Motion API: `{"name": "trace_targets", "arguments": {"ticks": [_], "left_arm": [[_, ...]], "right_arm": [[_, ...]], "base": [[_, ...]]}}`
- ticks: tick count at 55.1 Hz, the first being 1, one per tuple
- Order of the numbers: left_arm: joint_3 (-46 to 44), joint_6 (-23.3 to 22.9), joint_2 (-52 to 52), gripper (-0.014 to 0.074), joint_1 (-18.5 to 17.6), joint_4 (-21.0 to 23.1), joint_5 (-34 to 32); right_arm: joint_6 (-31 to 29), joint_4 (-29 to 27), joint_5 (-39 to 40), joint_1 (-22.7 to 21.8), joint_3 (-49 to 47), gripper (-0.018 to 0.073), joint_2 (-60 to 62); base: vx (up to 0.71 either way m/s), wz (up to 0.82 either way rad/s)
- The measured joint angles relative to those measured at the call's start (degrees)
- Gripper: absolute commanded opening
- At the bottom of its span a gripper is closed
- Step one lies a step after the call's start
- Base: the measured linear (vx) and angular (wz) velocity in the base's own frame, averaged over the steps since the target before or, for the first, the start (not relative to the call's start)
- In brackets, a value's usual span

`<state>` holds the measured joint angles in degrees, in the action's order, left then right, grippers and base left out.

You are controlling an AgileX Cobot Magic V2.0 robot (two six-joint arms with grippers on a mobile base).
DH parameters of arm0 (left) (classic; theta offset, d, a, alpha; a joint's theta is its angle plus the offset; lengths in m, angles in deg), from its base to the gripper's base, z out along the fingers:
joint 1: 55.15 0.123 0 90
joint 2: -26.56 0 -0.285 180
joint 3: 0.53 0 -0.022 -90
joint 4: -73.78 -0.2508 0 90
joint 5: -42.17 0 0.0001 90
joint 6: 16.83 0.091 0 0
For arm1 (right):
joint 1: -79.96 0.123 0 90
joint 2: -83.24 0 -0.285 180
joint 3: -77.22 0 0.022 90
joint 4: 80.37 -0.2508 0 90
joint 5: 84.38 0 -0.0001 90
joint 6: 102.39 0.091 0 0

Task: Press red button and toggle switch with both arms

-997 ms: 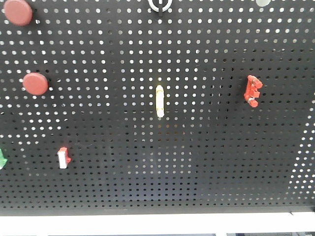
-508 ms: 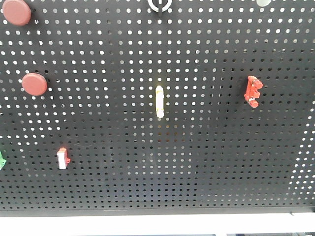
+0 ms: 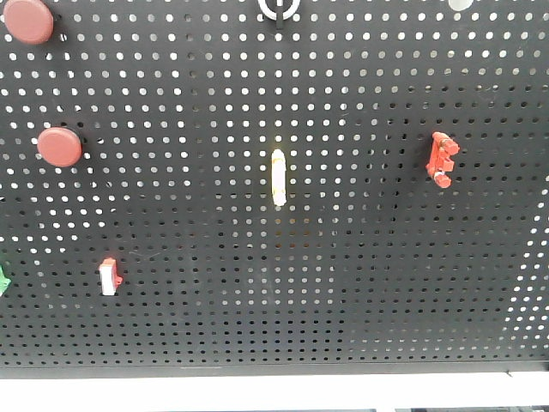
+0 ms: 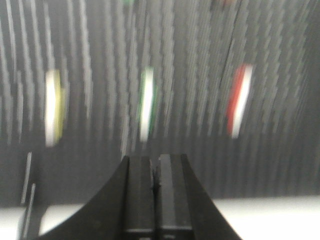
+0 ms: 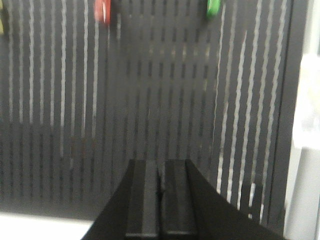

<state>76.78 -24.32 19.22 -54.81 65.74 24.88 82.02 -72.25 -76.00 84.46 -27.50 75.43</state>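
Red button (image 3: 59, 147), round, mounted at the left of a black pegboard (image 3: 360, 283), with a second red button (image 3: 28, 19) above it at the top-left corner. Red toggle switch (image 3: 441, 159) sits well apart at the right; yellow-and-white switch (image 3: 278, 176) lies between them at centre; red-and-white switch (image 3: 109, 276) is at lower left. Bare perforated board spans the lower centre and right. A white strip (image 3: 274, 390) runs under the bottom edge. Left gripper (image 4: 155, 172) and right gripper (image 5: 160, 175), seen in blurred wrist views, face the board with fingers pressed together.
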Motion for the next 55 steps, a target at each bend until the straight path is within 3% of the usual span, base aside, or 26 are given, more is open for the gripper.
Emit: {"name": "trace_targets", "arguments": {"ticks": [6,14,23,41,48,55], "left_arm": [[-9.37,-1.88,-2.8,0.0002,0.0,-0.44,-1.09],[-25.3,-3.8,-10.78,0.0002,0.0,-2.62,3.13],[-39.71,-4.14,-22.51,0.0002,0.0,-6.05,5.2],[-48.88,-6.26,-40.28,0.0002,-1.27,-8.93,3.77],[-55.95,-11.19,-47.07,0.0002,-4.24,-11.59,6.46],[-63.85,-13.17,-54.24,0.0002,-8.47,-14.82,8.72]], "right_arm": [[0.0,0.46,-2.69,0.0,-10.68,0.0,-6.28],[0.0,1.05,-3.35,0.0,-25.5,0.0,-18.32],[0.0,1.05,-3.35,0.0,-35.81,0.0,-30.75],[0.0,1.29,3.31,0.0,-38.48,0.0,-41.22],[0.0,1.29,4.88,0.0,-38.48,0.0,-42.4],[0.0,1.29,5.38,0.0,-38.52,0.0,-42.97]], "base": [[0.0,0.0],[0.0,0.0],[0.0,0.0],[0.0,0.0],[0.0,0.0],[0.0,0.0]]}}
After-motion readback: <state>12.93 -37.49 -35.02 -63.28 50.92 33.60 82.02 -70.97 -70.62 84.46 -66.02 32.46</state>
